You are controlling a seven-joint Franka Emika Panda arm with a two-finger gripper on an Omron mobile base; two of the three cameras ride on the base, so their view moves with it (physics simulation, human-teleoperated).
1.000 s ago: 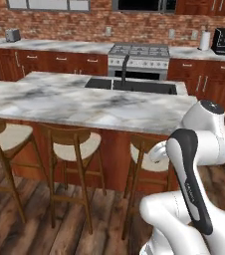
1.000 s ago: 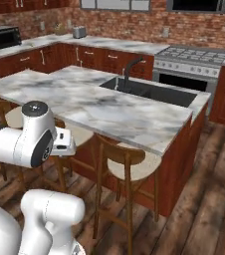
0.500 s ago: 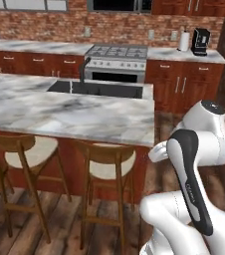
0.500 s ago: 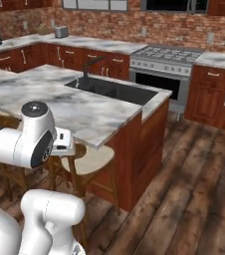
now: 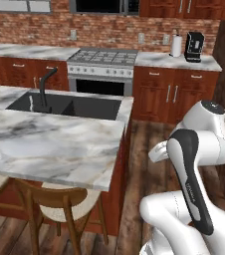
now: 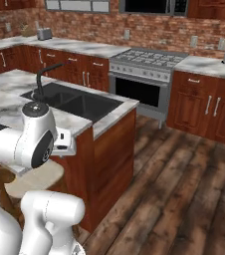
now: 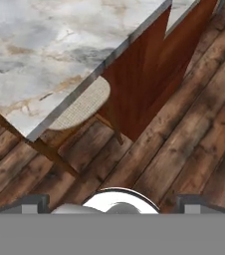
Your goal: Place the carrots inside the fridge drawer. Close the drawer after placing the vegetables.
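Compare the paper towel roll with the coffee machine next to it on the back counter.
The paper towel roll is white; the coffee machine is black. The roll is a plain upright cylinder, while the machine is boxy with a recess in its front. The roll looks slimmer and slightly shorter than the machine. Both stand upright on the marble back counter, right of the stove.

Marble island counter (image 5: 50,144) with a dark sink (image 5: 67,106) and black faucet (image 5: 44,89) set in it. Wooden stool (image 5: 59,206) with a pale seat tucked under the island's near edge. Steel stove (image 5: 103,69) against the brick back wall, red-brown cabinets (image 5: 184,94) beside it. Paper towel roll (image 5: 176,46) and black coffee maker (image 5: 194,47) on the back counter. Toaster (image 6: 44,34) far left. Dark wood plank floor (image 6: 184,189).
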